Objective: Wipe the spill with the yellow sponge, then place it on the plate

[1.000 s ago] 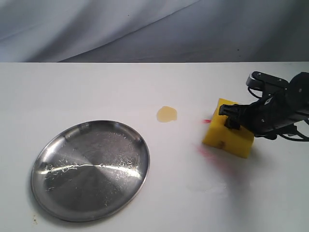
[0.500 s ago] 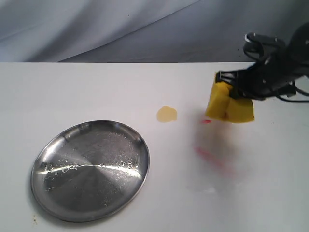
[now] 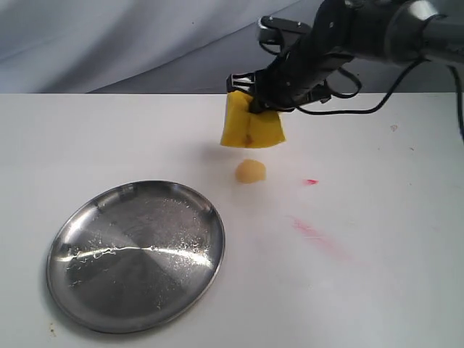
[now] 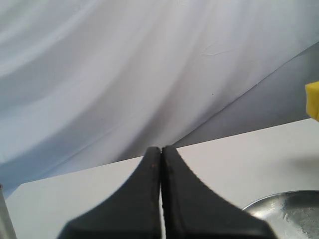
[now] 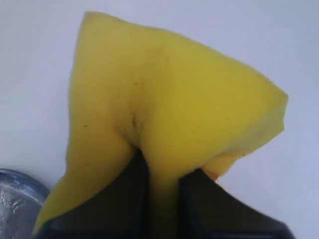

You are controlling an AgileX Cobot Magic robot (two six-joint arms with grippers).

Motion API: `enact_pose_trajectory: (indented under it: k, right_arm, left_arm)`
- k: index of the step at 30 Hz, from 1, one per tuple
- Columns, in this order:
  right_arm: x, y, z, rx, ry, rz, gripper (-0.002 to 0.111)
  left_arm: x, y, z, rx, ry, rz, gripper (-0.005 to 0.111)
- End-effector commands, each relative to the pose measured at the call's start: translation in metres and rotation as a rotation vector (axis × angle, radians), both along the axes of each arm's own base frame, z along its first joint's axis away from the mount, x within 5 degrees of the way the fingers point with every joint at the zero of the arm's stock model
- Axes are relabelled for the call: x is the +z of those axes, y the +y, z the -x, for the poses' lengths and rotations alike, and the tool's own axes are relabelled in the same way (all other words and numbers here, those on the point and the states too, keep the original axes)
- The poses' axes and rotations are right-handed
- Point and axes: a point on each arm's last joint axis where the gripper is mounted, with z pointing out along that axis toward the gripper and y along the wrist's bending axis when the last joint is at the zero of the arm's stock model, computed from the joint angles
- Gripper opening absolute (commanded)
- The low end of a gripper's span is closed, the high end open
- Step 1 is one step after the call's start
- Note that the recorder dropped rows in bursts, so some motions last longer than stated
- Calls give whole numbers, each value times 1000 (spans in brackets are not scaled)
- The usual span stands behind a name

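The yellow sponge [image 3: 251, 127] hangs in the air just above and behind the spill [image 3: 251, 171], a small tan puddle on the white table. My right gripper [image 3: 255, 101] is shut on the sponge's top, squeezing the foam. In the right wrist view the sponge [image 5: 169, 109] bulges out between the two black fingers [image 5: 119, 199]. The silver plate [image 3: 135, 254] lies at the front left, empty. My left gripper [image 4: 160, 152] is shut with nothing in it, away from the scene, and a corner of the sponge [image 4: 313, 99] and the plate's rim [image 4: 279, 204] show in its view.
Pinkish-red smears [image 3: 315, 233] and a red dot [image 3: 312, 181] mark the table right of the spill. A grey cloth backdrop [image 3: 145, 43] hangs behind the table. The right arm's cable [image 3: 406, 72] loops above the back right.
The right gripper lifted the sponge off the table at the right and carried it left. It now hangs over the spill.
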Motion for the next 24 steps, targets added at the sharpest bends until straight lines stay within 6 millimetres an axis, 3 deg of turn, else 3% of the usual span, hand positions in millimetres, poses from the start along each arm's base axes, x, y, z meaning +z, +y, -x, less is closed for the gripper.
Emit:
enact_pose_trajectory:
  k: [1, 4, 7, 15, 21, 24]
  right_arm:
    - [-29, 21, -4, 34, 56, 4, 0]
    - [-53, 21, -2, 48, 135, 51, 0]
    - [-65, 18, 2, 96, 187, 110, 0]
    - [-71, -5, 5, 127, 219, 392, 0]
    - [-68, -35, 1, 47, 201, 722, 0]
    - [-67, -38, 0, 19, 193, 748, 0]
  left_arm:
    - [2, 0, 0, 0, -10, 16, 0]
    - [2, 0, 0, 0, -10, 16, 0]
    - [2, 0, 0, 0, -10, 16, 0]
    - [2, 0, 0, 0, -10, 16, 0]
    - [2, 0, 0, 0, -10, 16, 0]
    - [2, 0, 0, 0, -10, 16, 0]
